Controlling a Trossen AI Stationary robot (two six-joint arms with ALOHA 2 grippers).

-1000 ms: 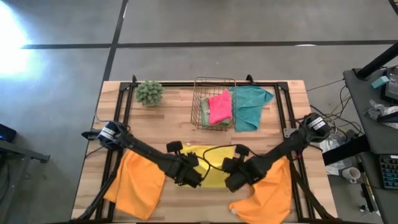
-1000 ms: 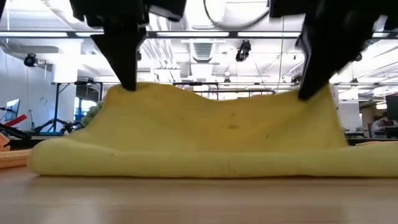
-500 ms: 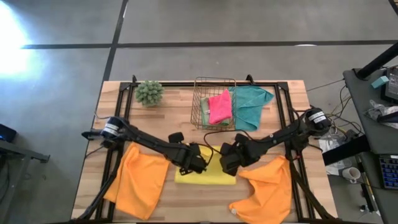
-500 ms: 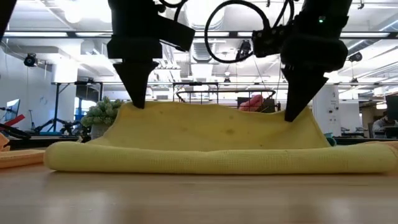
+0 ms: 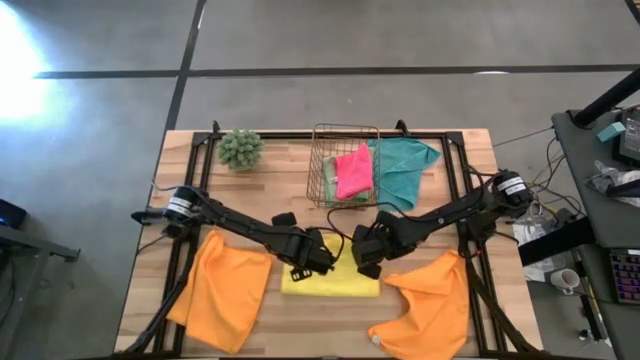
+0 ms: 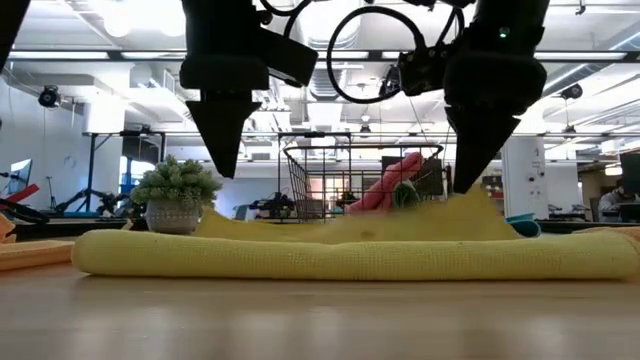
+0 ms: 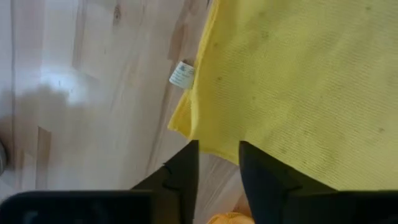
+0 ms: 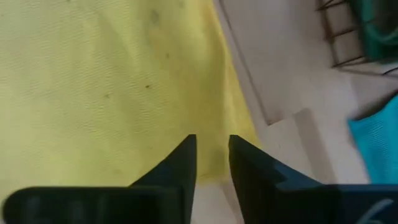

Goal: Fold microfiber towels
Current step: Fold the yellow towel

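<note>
The yellow microfiber towel (image 5: 331, 279) lies folded in half at the table's middle near side, its fold toward the near edge (image 6: 330, 258). My left gripper (image 5: 320, 264) (image 7: 217, 163) hangs open just above the towel's far left corner, clear of it. My right gripper (image 5: 366, 264) (image 8: 212, 158) hangs open over the far right corner, where the cloth still stands in a small peak (image 6: 472, 203). Two orange towels (image 5: 225, 298) (image 5: 432, 305) lie spread to either side. A pink towel (image 5: 352, 172) sits in the wire basket (image 5: 322, 190), and a teal one (image 5: 405, 170) is beside it. My left gripper touches nothing. My right gripper's fingers (image 6: 462, 180) point down at the towel's far right corner, right at the raised peak of cloth. I cannot tell whether they still touch it.
A fuzzy green plant ball (image 5: 240, 148) stands at the far left. The black frame rails (image 5: 205, 160) run along the table's sides. A white tag (image 7: 182, 74) shows at the yellow towel's far edge. Bare wood lies between the towel and the basket.
Both grippers carried the yellow towel's lifted near edge toward the far edge, laying it over the other half. Then both opened and let go. The upper layer has dropped flat, save for a small peak under the right gripper.
</note>
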